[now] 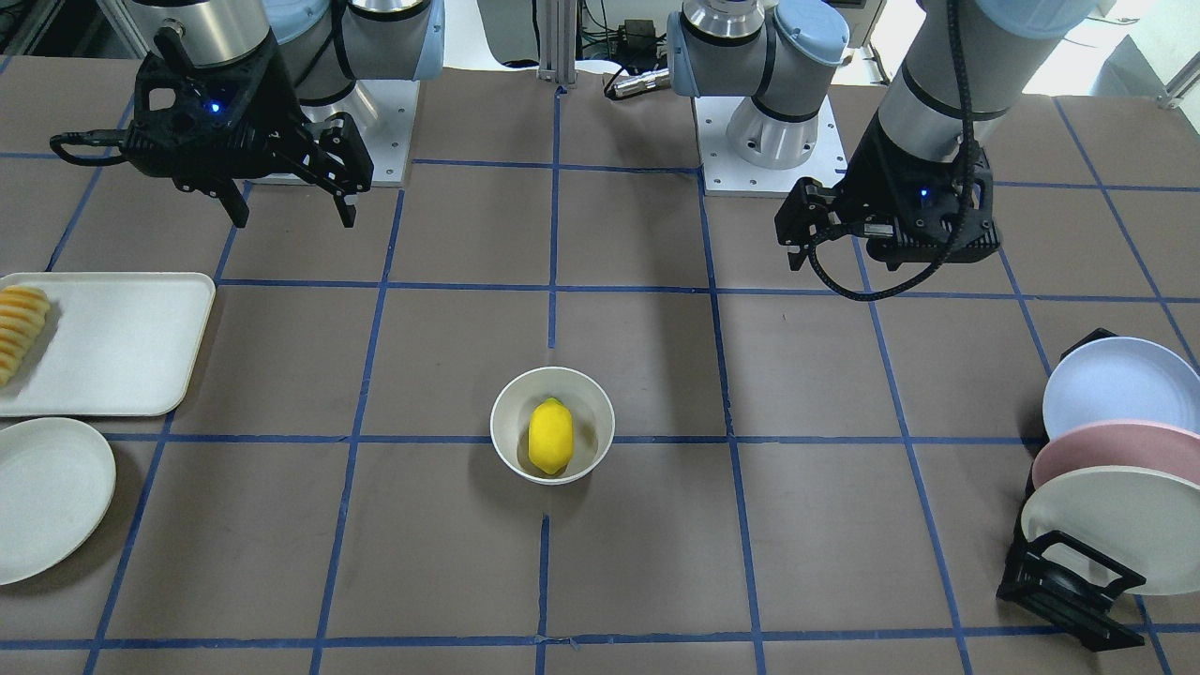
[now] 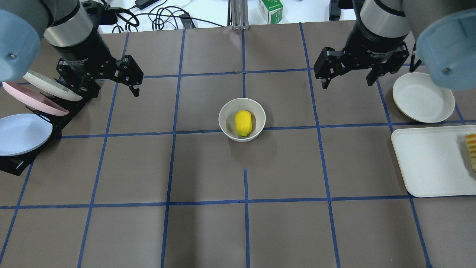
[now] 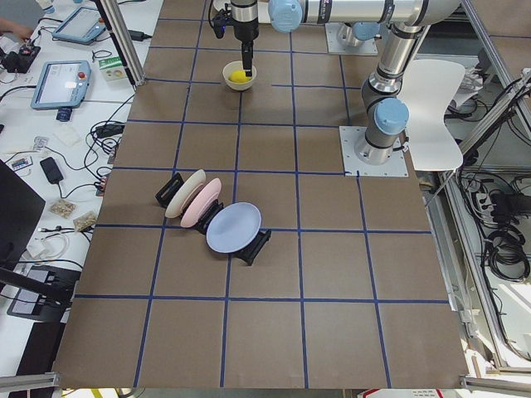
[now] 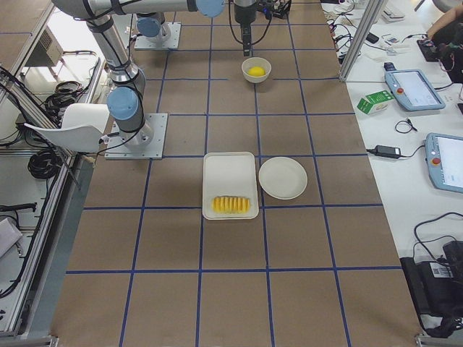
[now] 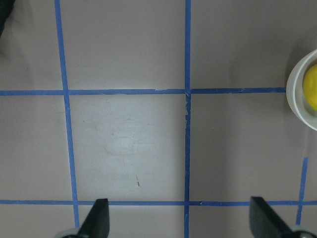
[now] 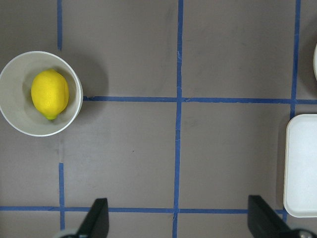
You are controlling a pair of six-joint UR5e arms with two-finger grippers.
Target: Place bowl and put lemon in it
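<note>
Bench, overhead: bowl holding lemon central, open bench all round; plate rack 9 o'clock; tray, plate 3 o'clock; left fingers, right fingers apart.

Setting: robotics laboratory, bench-top manipulation cell.
Work surface: large table under brown sheeting, ruled into squares with blue tape.
Manipulators: left arm and right arm, industrial jointed type, bolted to metal base plates on the table top.
Frame: aluminium profile posts at the table edge.
Side bench: white bench with teach pendants, a power adapter and loose cables.
Surroundings: cable bundles on the floor; white chair behind the robot bases.
</note>
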